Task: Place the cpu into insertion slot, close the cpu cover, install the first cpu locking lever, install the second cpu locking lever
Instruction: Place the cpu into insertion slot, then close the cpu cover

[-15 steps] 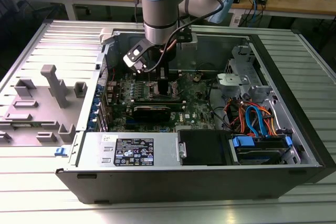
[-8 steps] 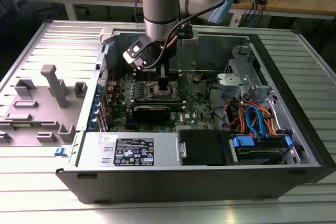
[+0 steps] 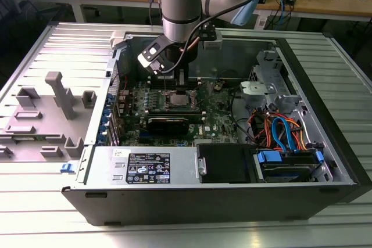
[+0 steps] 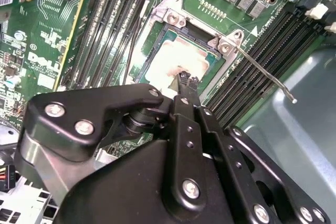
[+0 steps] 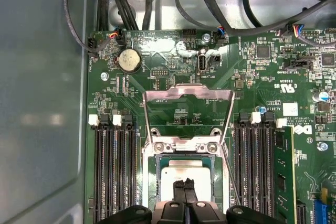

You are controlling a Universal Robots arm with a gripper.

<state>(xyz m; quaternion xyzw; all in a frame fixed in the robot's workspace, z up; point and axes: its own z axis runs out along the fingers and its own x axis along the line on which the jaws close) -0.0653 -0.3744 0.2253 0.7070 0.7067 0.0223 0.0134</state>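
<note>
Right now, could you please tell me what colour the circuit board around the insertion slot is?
Green. The circuit board shows best in the first wrist view.

1. I see an open computer case [image 3: 203,201].
2. Blue and orange cables [image 3: 283,130] bunch at the exterior view's right.
3. Grey plastic fixtures [image 3: 58,94] stand at its left.
4. A coin battery [image 5: 129,60] shows in my first wrist view.

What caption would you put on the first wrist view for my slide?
Gripper poised over the cpu lying in the insertion slot, with the cpu cover hinged open.
</note>
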